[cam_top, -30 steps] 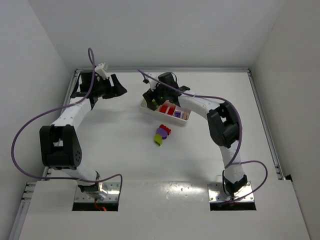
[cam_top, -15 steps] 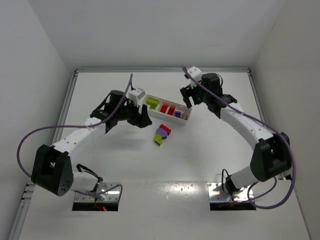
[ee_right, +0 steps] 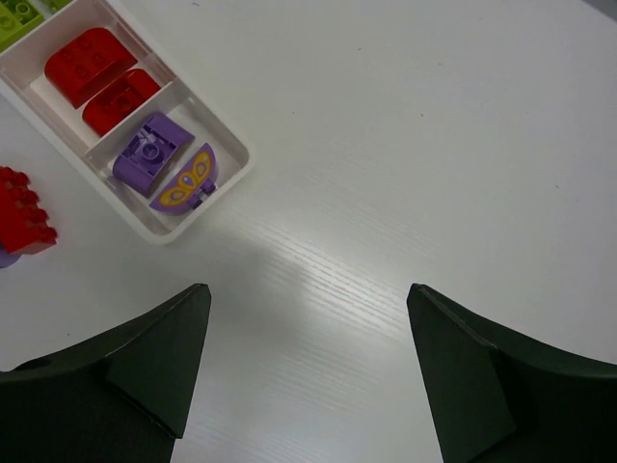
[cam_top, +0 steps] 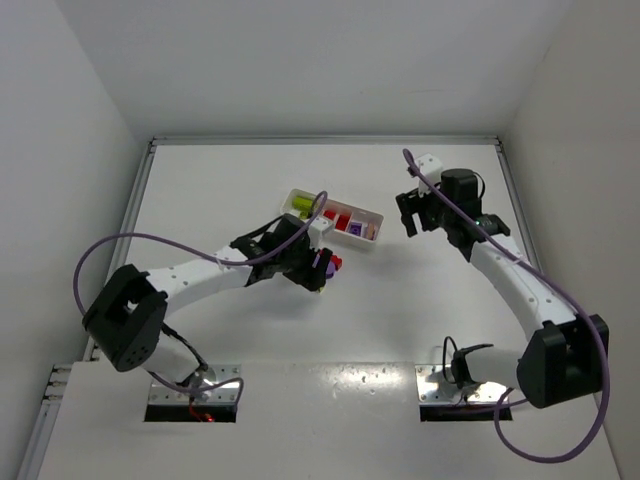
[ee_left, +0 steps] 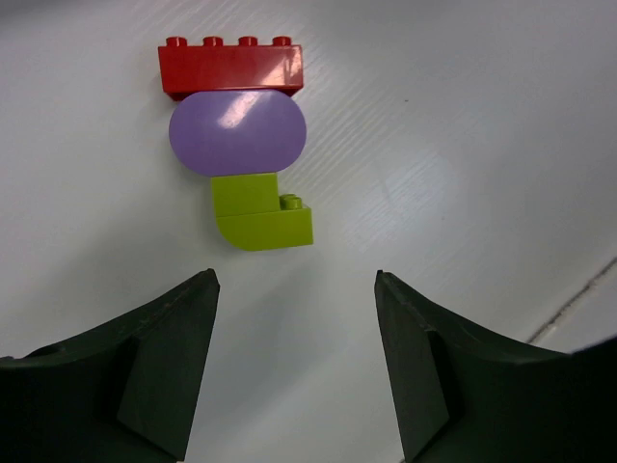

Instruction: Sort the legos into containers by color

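Three loose legos lie touching in a row on the table: a red brick (ee_left: 231, 69), a purple rounded piece (ee_left: 237, 133) and a yellow-green piece (ee_left: 262, 214). My left gripper (ee_left: 296, 280) is open and empty just short of the yellow-green piece. From above, it (cam_top: 316, 274) covers that piece, beside the purple (cam_top: 326, 262) and red (cam_top: 335, 263) ones. The white tray (ee_right: 231, 166) holds yellow-green (ee_right: 14, 14), two red (ee_right: 90, 66) and two purple (ee_right: 147, 156) legos, each color in its own compartment. My right gripper (ee_right: 307, 289) is open and empty, to the right of the tray (cam_top: 378, 222).
The table is walled on the left, back and right. The left arm's purple cable (cam_top: 150, 240) loops over the table's left side. The right arm (cam_top: 510, 275) runs along the right side.
My left arm has swung from the far left corner across to the loose legos below the tray. My right gripper has pulled off the tray and moved right.
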